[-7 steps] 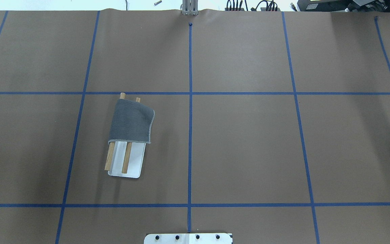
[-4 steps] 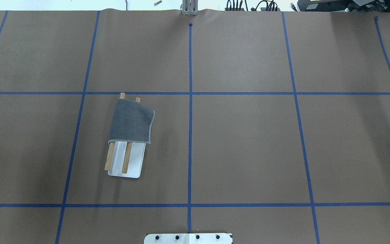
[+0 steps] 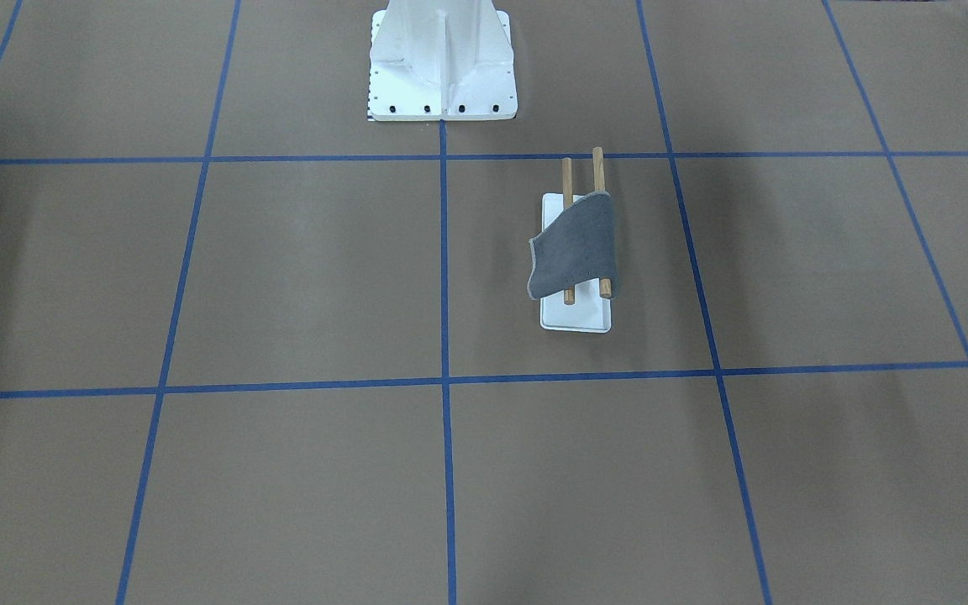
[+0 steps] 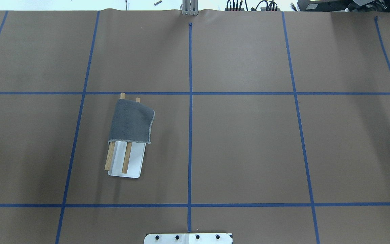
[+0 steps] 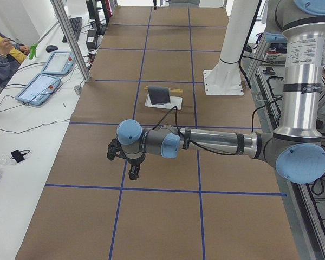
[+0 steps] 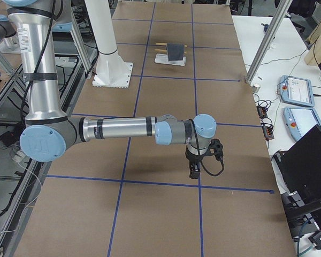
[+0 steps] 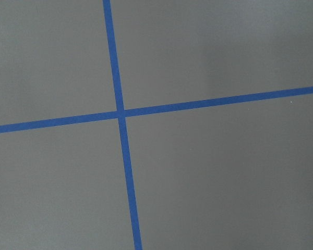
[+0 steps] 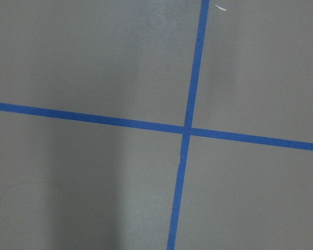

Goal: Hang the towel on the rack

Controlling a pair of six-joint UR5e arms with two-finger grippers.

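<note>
Far out on the left, the left gripper (image 5: 132, 173) hangs well apart from the work; you cannot tell whether its fingers are parted. Left of centre, the towel (image 4: 130, 122) drapes both rods of the rack (image 4: 136, 164), one corner sagging sideways, so uneven weight or a nudge could drag it off. The right gripper (image 6: 193, 172) is equally unreadable. Brown paper with blue tape covers the table (image 4: 249, 135); tablets (image 5: 40, 86) lie on side benches.

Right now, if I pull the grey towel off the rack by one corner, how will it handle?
The towel would probably go limp: it drapes over the rack and one side sags below the rods. It looks thin, so likely light. The rack, on a small flat base, might slide along if the cloth drags.
</note>
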